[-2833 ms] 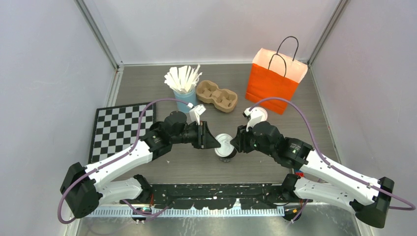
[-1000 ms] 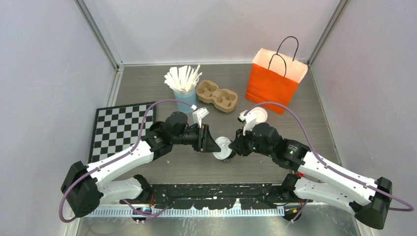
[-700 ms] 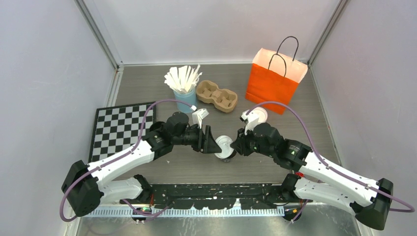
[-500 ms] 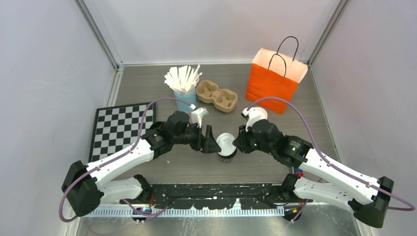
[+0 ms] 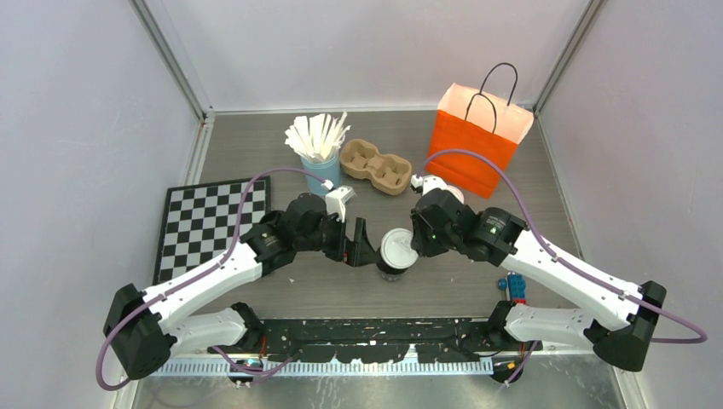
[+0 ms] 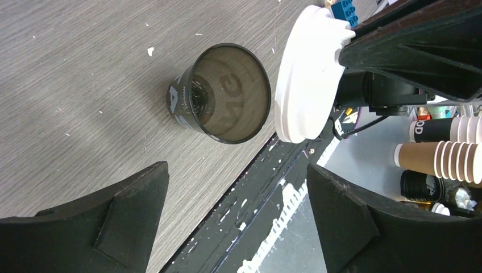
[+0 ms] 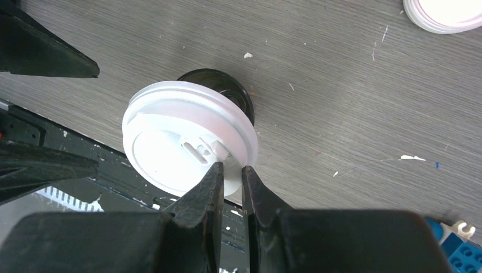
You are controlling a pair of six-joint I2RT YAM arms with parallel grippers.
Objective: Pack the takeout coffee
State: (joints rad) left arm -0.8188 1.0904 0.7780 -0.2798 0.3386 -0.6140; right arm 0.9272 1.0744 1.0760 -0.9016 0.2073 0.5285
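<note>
Over cup now, lid in right tool

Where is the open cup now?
Top view: the cup stands near the table's front middle, right of the left gripper, partly under the lid pinched by the right gripper.

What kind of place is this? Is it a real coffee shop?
Probably not, more a robot test booth: plain walls box in one table, two robot arms reach over it, and a cup, orange bag and cardboard cup tray stand ready.

Checkerboard; blue cup w/ sticks
</note>
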